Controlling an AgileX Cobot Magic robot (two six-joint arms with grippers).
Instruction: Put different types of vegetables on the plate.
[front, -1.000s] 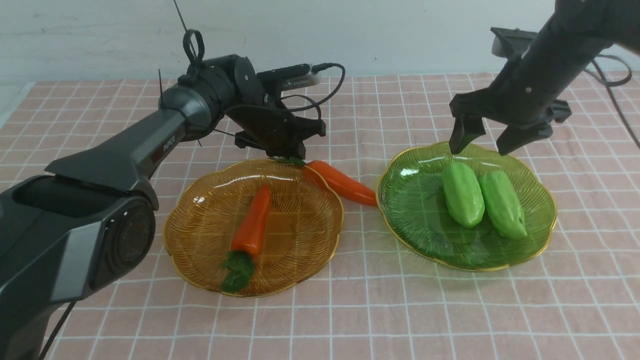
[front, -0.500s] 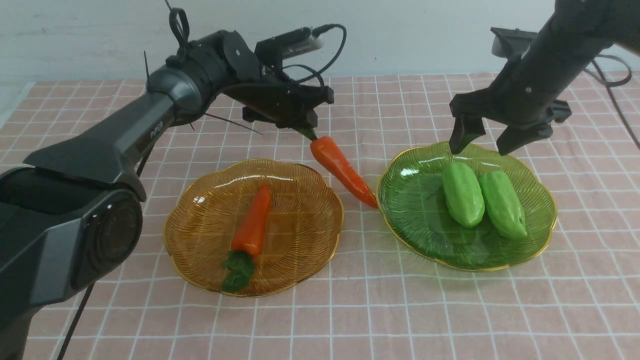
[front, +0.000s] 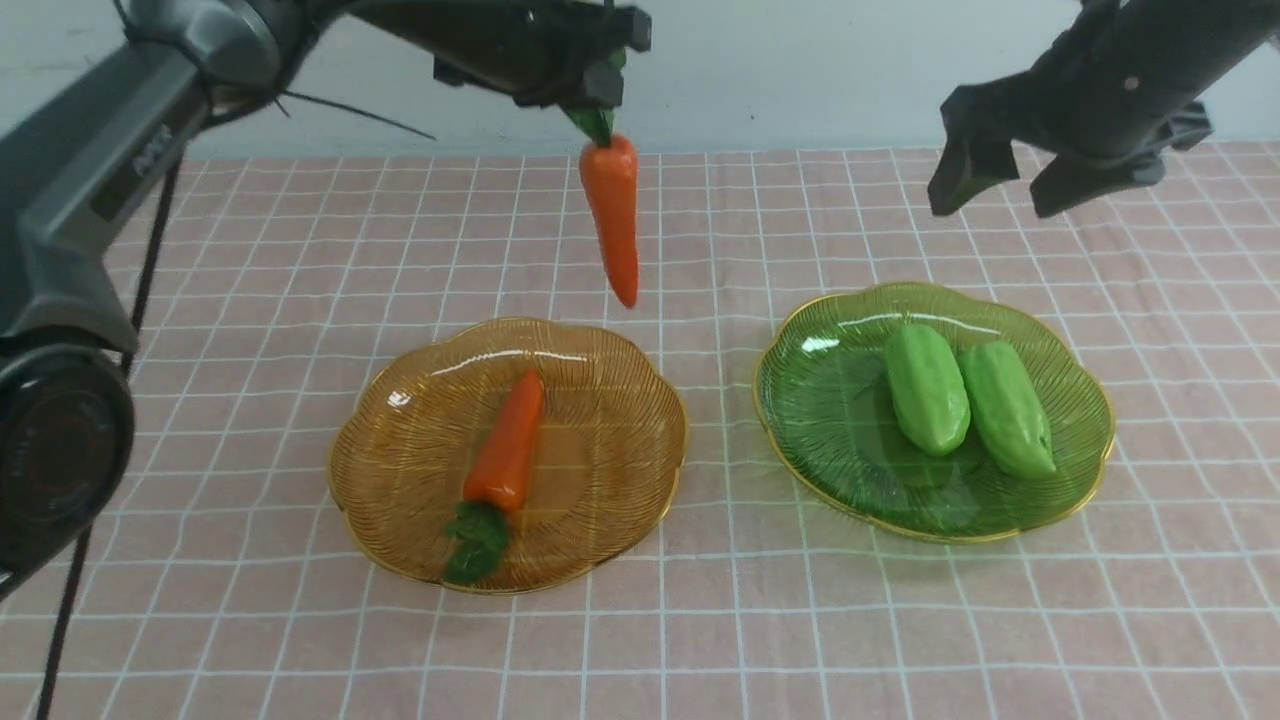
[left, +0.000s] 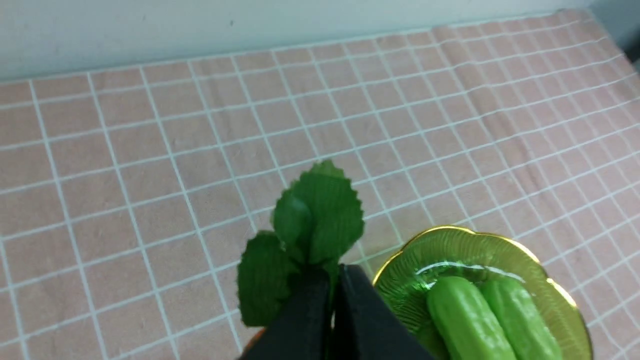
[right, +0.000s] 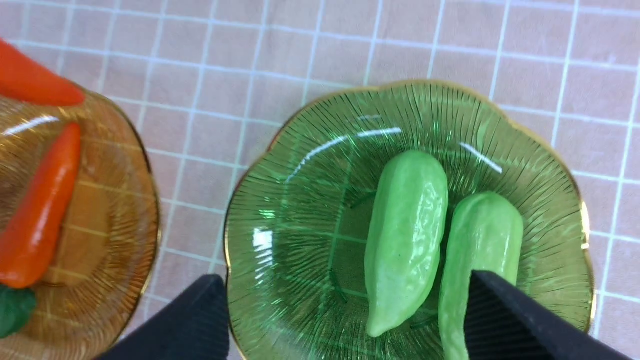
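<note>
My left gripper (front: 595, 95) is shut on the leafy top (left: 310, 225) of an orange carrot (front: 612, 215), which hangs point-down high above the table, behind the amber plate (front: 610, 520). A second carrot (front: 505, 450) lies in the amber plate. Two light green gourds (front: 925, 388) (front: 1005, 408) lie side by side in the green plate (front: 820, 420). My right gripper (front: 1010, 195) is open and empty, raised above the far rim of the green plate. The right wrist view shows the gourds (right: 406, 235) between my spread fingers (right: 505, 310).
A pink checked cloth (front: 700, 620) covers the table. A pale wall stands at the back. The two plates sit side by side with a narrow gap of cloth between them.
My left gripper has lifted the carrot off the cloth from beside the amber plate's rim to high in the air. My right gripper has risen above the green plate, still open.
</note>
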